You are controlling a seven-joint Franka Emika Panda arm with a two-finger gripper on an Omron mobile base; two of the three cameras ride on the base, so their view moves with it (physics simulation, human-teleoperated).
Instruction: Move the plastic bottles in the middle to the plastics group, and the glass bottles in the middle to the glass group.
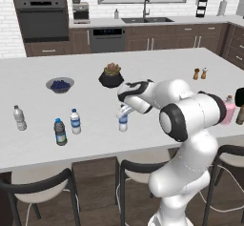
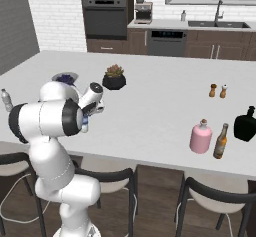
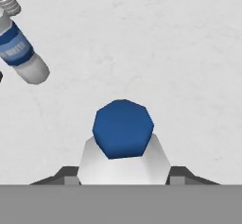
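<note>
Left base view. Gripper (image 1: 123, 110) slants down to the blue-capped bottle (image 1: 123, 122), which stands upright mid-counter (image 1: 167, 63). A slanted hold suits a tall narrow bottle and leaves its neighbours alone. At 9 o'clock of it stand the clear bottle (image 1: 75, 121) and the dark bottle (image 1: 60, 132), close together, with the grey bottle (image 1: 19, 118) further out. I judge that cluster to be the plastics side, so the carry should go toward 9 o'clock. The pink bottle (image 1: 230, 111) is at 3 o'clock, partly behind the arm.

Right base view. The pink bottle (image 2: 201, 137) stands just beside the brown bottle (image 2: 220, 142), with the black bottle (image 2: 245, 125) at its 2 o'clock; the glass already looks grouped. Shakers (image 2: 218, 90) stand well apart at 12 o'clock.

Hand view. The blue cap is centred, with the fingertips (image 3: 66, 175) at 9 and 3 o'clock set against the bottle's pale shoulders: the jaws are part closed, gripping it.

Surface and room. Pale speckled island counter with a plant (image 1: 111, 75) and a bowl (image 1: 60, 84); stools (image 1: 38, 182) below; oven (image 1: 42, 17) and sink (image 1: 145, 19) on the far wall.
</note>
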